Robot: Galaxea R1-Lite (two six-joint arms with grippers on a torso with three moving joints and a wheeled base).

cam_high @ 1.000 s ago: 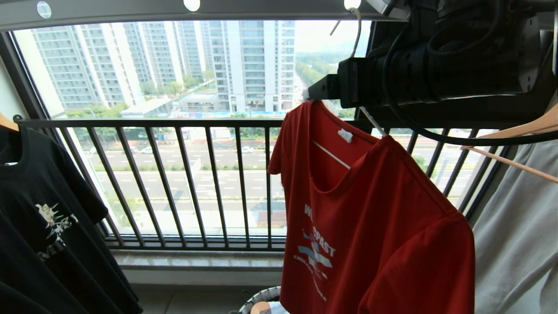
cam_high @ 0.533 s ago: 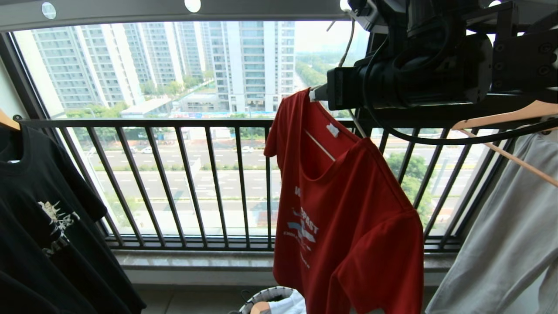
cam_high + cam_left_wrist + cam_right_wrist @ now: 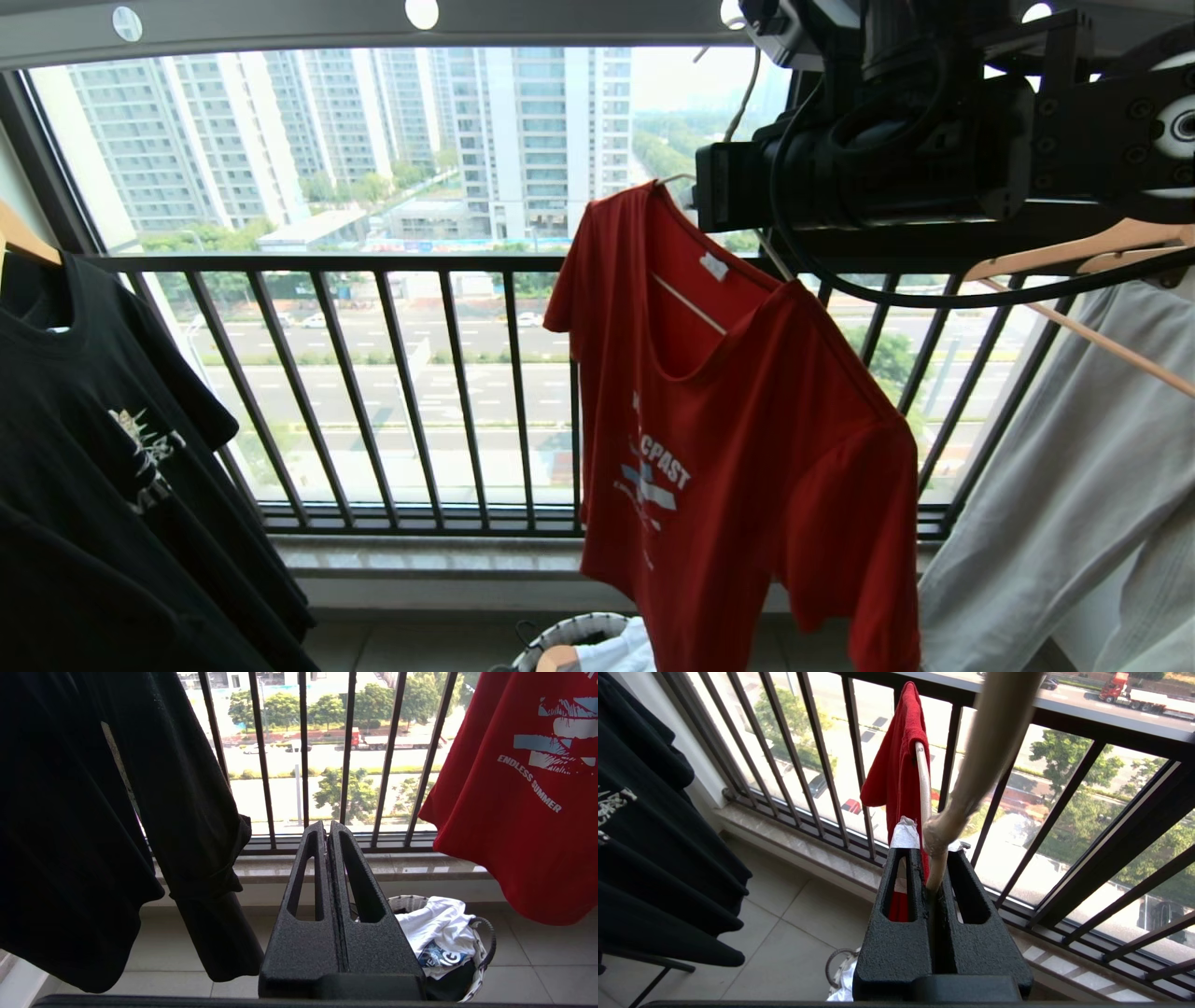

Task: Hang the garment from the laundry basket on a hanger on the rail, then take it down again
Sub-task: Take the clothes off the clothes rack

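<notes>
The red garment hangs on the white wire hanger, whose hook reaches up to the grey rail. My right gripper is at the top right of the head view, level with the shirt's collar. In the right wrist view this gripper is shut on the hanger at its neck, with the garment just beyond. My left gripper is shut on nothing, low and parked. The laundry basket stands on the floor below the shirt, holding white cloth.
A black printed T-shirt hangs at the left. At the right a pale grey garment hangs on a wooden hanger. The black barred window railing runs behind everything. The basket rim also shows beside the left gripper.
My right gripper has shut on the hanger's neck and the arm has moved a little. The red garment has swung left and slightly up.
</notes>
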